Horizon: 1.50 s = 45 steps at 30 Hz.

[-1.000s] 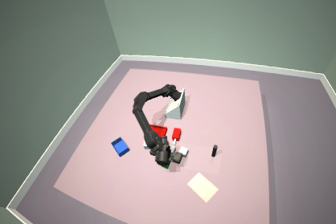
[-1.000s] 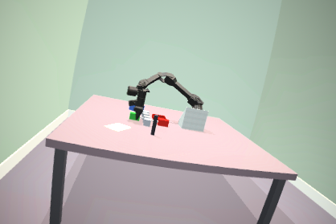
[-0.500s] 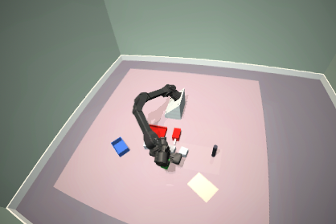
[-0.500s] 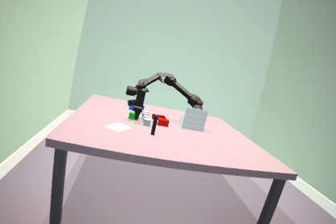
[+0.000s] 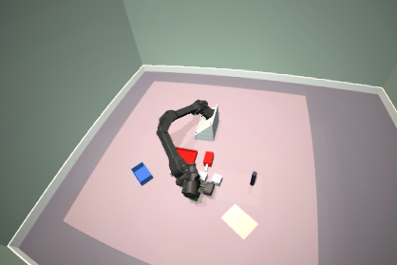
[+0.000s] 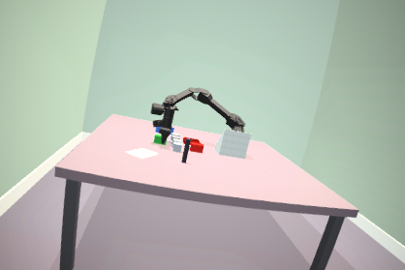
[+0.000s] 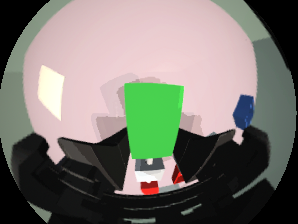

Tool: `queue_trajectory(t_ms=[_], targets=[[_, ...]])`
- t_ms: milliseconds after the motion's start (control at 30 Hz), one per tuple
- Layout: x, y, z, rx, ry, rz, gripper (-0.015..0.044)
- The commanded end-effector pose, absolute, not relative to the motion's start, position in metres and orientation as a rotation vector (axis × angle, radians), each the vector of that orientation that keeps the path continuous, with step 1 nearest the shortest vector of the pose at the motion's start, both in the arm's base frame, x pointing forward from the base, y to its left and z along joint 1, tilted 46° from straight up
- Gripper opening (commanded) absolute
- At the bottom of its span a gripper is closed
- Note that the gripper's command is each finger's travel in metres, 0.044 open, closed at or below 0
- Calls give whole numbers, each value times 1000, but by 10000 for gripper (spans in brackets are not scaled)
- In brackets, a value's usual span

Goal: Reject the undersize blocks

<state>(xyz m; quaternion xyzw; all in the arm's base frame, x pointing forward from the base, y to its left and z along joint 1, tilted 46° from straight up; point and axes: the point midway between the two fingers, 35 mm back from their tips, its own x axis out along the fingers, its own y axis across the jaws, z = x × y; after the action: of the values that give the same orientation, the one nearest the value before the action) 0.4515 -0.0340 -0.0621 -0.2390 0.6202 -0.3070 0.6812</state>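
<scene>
Fingers (image 5: 199,195) (image 6: 165,135) clamped on green gauge (image 5: 195,198) (image 6: 159,138) (image 7: 154,120). Risk: slight misalignment jams the pin on a rim, faking an undersize reading, or shoves the steel block (image 7: 149,175).

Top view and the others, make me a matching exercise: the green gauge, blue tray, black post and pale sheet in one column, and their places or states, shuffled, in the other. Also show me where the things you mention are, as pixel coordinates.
Things:
1. Green gauge (image 5: 194,198) (image 6: 159,138) (image 7: 154,120)
2. Blue tray (image 5: 142,174) (image 6: 157,130) (image 7: 244,111)
3. Black post (image 5: 254,179) (image 6: 186,151)
4. Pale sheet (image 5: 239,221) (image 6: 141,153) (image 7: 51,92)

Places or states:
A. Stands on end
B. Farthest left of the four in the top view
C. Lies flat, lowest of the four in the top view
D. Held between the gripper's (image 5: 198,194) (image 6: 165,137) (image 7: 152,145) fingers

Pairs: 1-D, 2-B, 3-A, 4-C
</scene>
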Motion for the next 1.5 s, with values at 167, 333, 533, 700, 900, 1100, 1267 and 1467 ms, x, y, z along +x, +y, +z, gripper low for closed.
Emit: queue_trajectory(t_ms=[167, 333, 533, 700, 900, 1100, 1267, 1467], targets=[[457, -32, -60, -541, 1385, -686, 0], [460, -32, -60, -541, 1385, -686, 0], [461, -32, -60, -541, 1385, -686, 0], [464, -33, -60, -541, 1385, -686, 0], [467, -33, -60, -541, 1385, -687, 0], [468, -33, -59, -541, 1385, -687, 0], [471, -33, -59, -541, 1385, -687, 0], [472, -34, -58, -541, 1384, -687, 0]])
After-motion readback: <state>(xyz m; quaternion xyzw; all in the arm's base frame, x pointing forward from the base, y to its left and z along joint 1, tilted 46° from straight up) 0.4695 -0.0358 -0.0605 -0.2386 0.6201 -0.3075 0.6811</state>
